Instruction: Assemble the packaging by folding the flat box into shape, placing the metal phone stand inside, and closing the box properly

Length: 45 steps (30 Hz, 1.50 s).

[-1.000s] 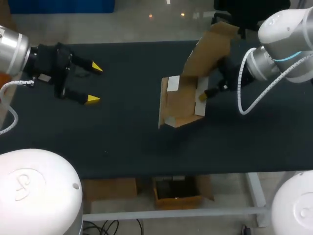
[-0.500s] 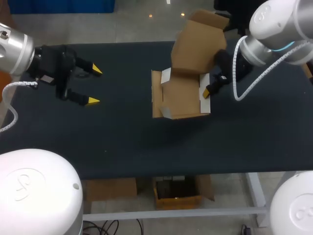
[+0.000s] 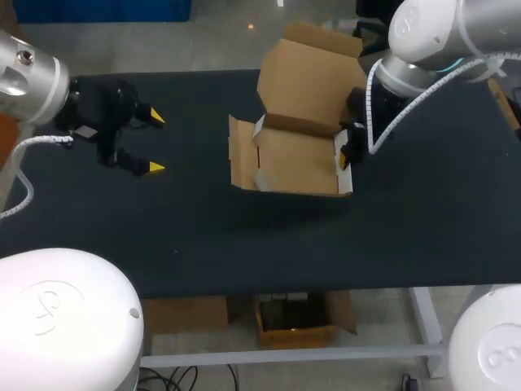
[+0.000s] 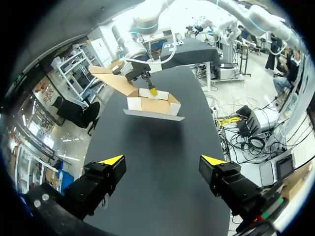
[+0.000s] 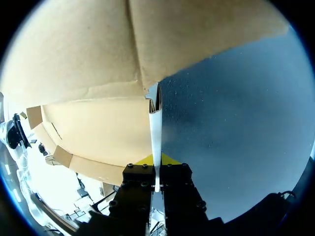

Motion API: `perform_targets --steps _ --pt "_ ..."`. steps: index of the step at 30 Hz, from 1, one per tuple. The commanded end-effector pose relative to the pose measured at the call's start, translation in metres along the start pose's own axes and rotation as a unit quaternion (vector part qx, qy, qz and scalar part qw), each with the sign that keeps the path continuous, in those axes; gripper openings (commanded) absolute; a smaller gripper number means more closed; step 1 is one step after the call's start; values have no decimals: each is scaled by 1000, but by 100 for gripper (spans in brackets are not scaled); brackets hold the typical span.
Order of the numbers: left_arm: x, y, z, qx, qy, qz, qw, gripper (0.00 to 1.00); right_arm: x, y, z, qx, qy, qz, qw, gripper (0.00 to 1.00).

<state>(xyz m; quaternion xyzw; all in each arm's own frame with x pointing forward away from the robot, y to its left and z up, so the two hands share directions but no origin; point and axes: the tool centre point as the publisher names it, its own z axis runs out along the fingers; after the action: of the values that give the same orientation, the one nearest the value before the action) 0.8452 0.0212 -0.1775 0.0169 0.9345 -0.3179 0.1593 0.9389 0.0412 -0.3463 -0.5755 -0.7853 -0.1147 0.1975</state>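
**Box [image 3: 295, 159] carried leftward in the right pincer [image 3: 345, 156]**

Since a second ago the right arm [image 3: 423, 41] has swung toward the left and taken the box with it. The carton sat tilted and skewed right of centre then. It now lies squarer and more level, close to the middle of the table [image 3: 244, 236], with its lid's broad inner face more fully in view.

The right pincer is pressed together on the box's right side wall. In the right wrist view the thin white edge of that wall runs straight between the two yellow tips [image 5: 156, 160], which touch it from both sides. Brown cardboard [image 5: 98, 118] spreads out to one side of the fingers and dark table surface to the other.

From that pinched wall the open tray extends left, showing a brown floor and white inner panels at both ends. A side flap [image 3: 241, 155] stands up at the left end. The lid rises from the far edge and leans away. The left wrist view shows the box [image 4: 152, 105] held with a strip of shadow beneath it.

Well apart, at the far left of the table, the left pincer [image 3: 155, 142] hovers with its fingers spread wide and nothing between them [image 4: 162, 160], pointing toward the box. It has barely shifted.
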Motion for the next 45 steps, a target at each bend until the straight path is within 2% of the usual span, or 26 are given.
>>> perform_targets --steps 1,11,14,17,23,34,45 --pt "0 -2 1 -5 0 0 1000 100 5 4 -2 42 -5 0 999 0" --pt "-3 -2 4 -1 8 -1 1000 100 5 4 -2 42 -5 0 999 0" --pt "-9 0 14 -5 34 -6 999 100 6 10 6 73 -10 22 997 0" --pt "-10 2 18 -7 44 -5 999 100 7 8 12 91 -16 40 995 0" --pt "-8 11 26 -18 45 -10 999 100 5 4 28 128 -37 75 988 0" --pt "-13 34 44 -28 63 -13 998 100 2 -4 44 161 -44 110 980 0" --pt "-12 38 47 -33 64 -15 997 100 5 -8 48 181 -72 144 970 0"
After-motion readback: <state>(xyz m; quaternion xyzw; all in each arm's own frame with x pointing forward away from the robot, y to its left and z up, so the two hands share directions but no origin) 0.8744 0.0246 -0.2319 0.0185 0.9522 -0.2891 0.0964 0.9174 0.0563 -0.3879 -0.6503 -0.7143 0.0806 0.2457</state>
